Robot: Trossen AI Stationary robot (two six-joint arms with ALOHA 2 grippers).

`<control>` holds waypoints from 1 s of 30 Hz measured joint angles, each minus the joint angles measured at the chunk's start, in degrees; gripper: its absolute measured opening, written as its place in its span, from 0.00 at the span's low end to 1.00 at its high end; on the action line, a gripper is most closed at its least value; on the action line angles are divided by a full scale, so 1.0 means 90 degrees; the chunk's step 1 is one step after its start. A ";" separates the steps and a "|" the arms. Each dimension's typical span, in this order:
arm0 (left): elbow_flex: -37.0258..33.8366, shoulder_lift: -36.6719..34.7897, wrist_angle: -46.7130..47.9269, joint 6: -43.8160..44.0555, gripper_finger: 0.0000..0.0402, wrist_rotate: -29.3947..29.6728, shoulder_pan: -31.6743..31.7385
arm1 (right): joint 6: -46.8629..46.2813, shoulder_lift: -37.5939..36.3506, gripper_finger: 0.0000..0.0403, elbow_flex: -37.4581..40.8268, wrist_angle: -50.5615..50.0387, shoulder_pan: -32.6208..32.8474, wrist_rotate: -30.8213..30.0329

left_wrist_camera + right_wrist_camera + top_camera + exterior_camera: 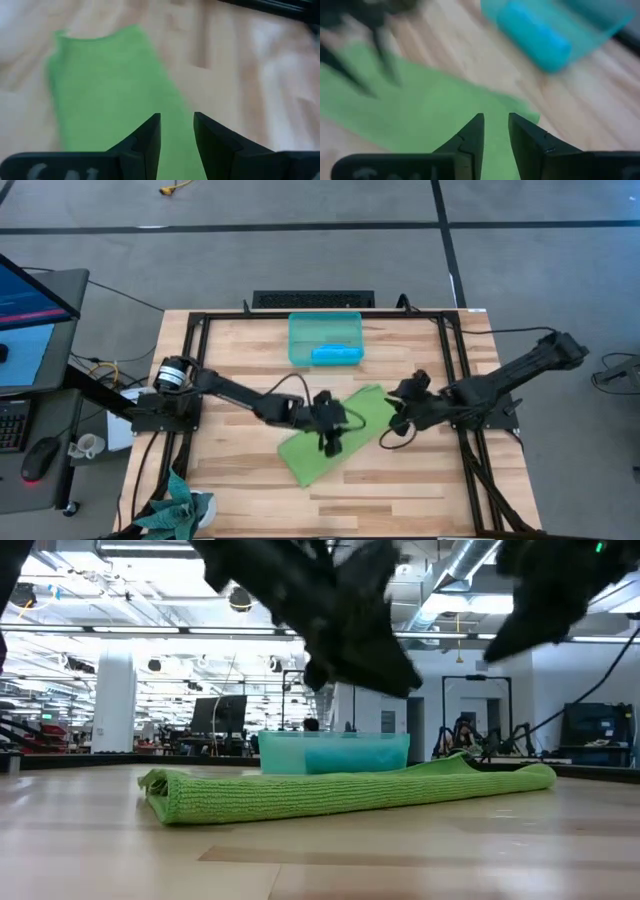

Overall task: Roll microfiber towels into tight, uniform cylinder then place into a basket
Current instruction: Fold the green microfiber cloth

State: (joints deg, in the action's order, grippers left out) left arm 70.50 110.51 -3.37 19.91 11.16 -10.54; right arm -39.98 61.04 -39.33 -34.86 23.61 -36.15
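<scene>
Blue towel (336, 355) is already rolled and laid in the basket (300, 330) at the table's far edge. Green towel (310, 455) is folded into a long strip mid-table, not yet rolled. Left gripper (331, 444) and right gripper (397, 420) are held above its middle and right end, jaws narrowly parted, nothing gripped.
</scene>
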 joint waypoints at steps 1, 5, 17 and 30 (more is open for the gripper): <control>-0.0004 0.0015 0.0031 0.0042 0.27 -0.0002 0.0128 | 0.0002 -0.0209 0.28 -0.0013 0.0011 0.0073 -0.0153; -0.0012 0.0244 -0.0046 0.0374 0.27 -0.0262 0.0550 | -0.0055 -0.0901 0.28 -0.0014 -0.0181 0.0443 -0.0555; 0.0041 0.1075 -0.0105 0.0817 0.27 -0.0921 0.0689 | -0.0556 -0.1059 0.28 -0.0011 -0.0308 0.1455 -0.0660; 0.0090 0.0911 0.1776 0.3418 0.27 -0.0117 0.0685 | -0.0557 -0.1032 0.28 -0.0012 -0.0273 0.1444 -0.0664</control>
State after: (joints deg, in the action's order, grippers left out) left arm 71.31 118.71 12.62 50.67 10.10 -4.38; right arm -44.99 51.75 -39.44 -37.32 36.60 -42.13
